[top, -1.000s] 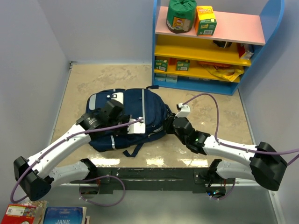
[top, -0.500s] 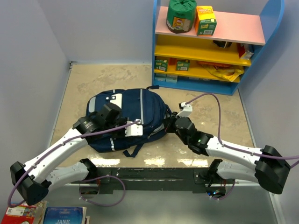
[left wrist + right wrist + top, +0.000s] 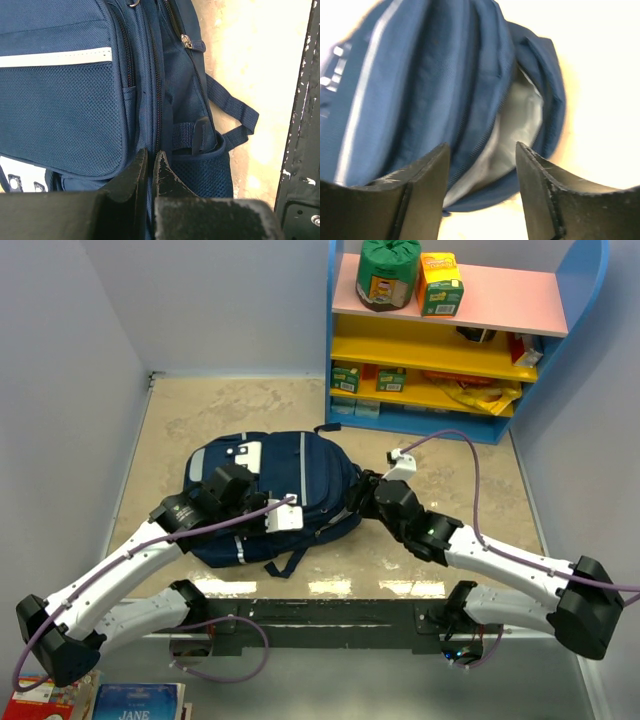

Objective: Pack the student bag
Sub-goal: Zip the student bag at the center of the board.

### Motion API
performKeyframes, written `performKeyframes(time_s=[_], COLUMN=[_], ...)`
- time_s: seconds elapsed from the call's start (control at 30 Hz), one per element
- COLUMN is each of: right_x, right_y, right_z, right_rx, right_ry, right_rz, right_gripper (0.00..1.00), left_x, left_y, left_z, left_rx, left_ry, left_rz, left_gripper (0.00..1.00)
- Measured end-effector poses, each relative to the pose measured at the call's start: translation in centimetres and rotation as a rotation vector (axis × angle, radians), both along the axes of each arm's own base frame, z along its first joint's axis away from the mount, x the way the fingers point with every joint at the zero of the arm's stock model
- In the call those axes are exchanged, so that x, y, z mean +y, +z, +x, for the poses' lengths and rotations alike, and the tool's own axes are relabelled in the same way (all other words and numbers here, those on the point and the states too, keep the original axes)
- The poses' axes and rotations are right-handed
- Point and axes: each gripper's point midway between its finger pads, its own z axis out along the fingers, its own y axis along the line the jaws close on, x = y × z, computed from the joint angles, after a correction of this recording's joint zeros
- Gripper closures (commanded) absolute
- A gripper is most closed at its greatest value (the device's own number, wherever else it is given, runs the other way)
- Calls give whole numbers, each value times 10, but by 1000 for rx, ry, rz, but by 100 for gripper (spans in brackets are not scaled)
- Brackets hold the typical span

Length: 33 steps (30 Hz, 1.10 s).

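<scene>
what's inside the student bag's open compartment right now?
In the right wrist view the student bag gapes open, and only pale grey lining shows inside. No packed item is visible. The deeper interior is covered by navy fabric, and the picture is blurred.

Robot lab test cell, dressed up as a kid's schoolroom. Evidence: two arms bolted to a black rail (image 3: 330, 612) well in front of the right pincer (image 3: 482, 147). Purple cables (image 3: 445, 435) run off the wrists. Plain grey walls (image 3: 60, 390) box in a beige stone-look surface (image 3: 200, 410). Props: toy-coloured shelf unit (image 3: 592, 280) w/ pink & yellow boards beyond the right pincer, stocked w/ boxes (image 3: 440, 283). Books (image 3: 135, 705) far in front of the left pincer (image 3: 150, 152).
</scene>
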Motion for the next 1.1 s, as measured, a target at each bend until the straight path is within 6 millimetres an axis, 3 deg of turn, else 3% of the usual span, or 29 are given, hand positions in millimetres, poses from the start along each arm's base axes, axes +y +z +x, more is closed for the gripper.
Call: performKeyframes(time_s=[0.17,0.33,0.43,0.47,0.53,0.77,1.1], right_x=[8,17,25,28,32,33,31], right_y=[12,-14,-30,-33,-34,-12,39], right_z=[7,11,10,8,6,5,-10], right_rx=[31,139,211,228,252,241,20], right_ry=[6,22,43,52,60,59,176], right_rz=[76,68,59,64,88,235,507], right_gripper=[37,39,50,62,72,100,100], left_x=[0,1,3,4,5,7,8], left_y=[0,1,1,0,0,2,4], left_z=[0,-1,-2,-3,-4,-6,-6], left_rx=[0,-6,-2,-1,4,3,-1], left_ry=[0,2,3,4,4,5,18], left_rz=[0,-2,4,7,11,12,7], left_gripper=[100,100,100,100,100,100,100])
